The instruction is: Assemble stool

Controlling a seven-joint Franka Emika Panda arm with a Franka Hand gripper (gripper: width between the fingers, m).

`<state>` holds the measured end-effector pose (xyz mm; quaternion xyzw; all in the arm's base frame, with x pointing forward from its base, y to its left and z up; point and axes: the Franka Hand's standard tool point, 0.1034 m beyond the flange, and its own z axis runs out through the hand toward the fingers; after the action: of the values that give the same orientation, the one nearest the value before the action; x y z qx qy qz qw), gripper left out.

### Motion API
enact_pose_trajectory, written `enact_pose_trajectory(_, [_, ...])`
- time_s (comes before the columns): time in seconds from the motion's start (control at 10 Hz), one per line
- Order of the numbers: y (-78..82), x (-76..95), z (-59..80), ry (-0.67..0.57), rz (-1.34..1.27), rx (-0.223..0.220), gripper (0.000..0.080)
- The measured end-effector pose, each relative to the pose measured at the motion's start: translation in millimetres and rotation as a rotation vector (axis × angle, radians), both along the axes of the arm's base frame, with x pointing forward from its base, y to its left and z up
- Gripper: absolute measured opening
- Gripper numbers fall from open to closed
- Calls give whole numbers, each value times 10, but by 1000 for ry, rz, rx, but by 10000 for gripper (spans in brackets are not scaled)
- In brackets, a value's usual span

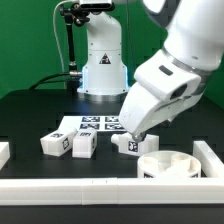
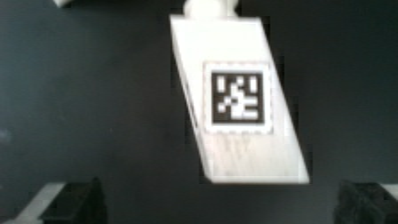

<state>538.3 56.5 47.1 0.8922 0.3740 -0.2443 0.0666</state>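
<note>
Three white stool legs with marker tags lie on the black table. Two of them [image 1: 55,143] [image 1: 85,146] are toward the exterior view's left. My gripper [image 1: 134,134] hangs over the third leg [image 1: 124,146]. In the wrist view this leg [image 2: 242,100] lies lengthwise with its tag facing up. Its near end stops short of the gap between my fingers [image 2: 71,200], and the gripper [image 2: 217,206] is open with nothing held. The round rimmed seat [image 1: 165,163] rests near the front, toward the exterior view's right.
The marker board [image 1: 97,123] lies flat behind the legs. White border rails run along the front [image 1: 90,187], the exterior view's right [image 1: 207,155] and the left [image 1: 4,152]. The arm's base [image 1: 102,65] stands at the back.
</note>
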Motion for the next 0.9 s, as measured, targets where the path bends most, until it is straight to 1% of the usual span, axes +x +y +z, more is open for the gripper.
enact_pose_trajectory(0.1, [-15,26,-15,25,14,-2,649])
enact_pose_trajectory(0.2, [-29,-57,-7,85,1,-38,649])
enact_pose_trajectory(0.3, [14,-95,-31,140,5,-65,649])
enact_pose_trajectory(0.4, [31,-149,-41,222,10,-115,649])
enact_pose_trajectory(0.5, [19,-15,-115,175,10,-101,649])
enact_pose_trajectory(0.6, [-57,30,-68,135,-13,-108,649])
enact_pose_trajectory(0.7, [-59,1,-5,106,-44,-136,649])
enact_pose_trajectory(0.8, [-60,-10,10,110,-27,-127,649])
enact_pose_trajectory(0.9, [-58,-29,-15,126,-28,-133,649])
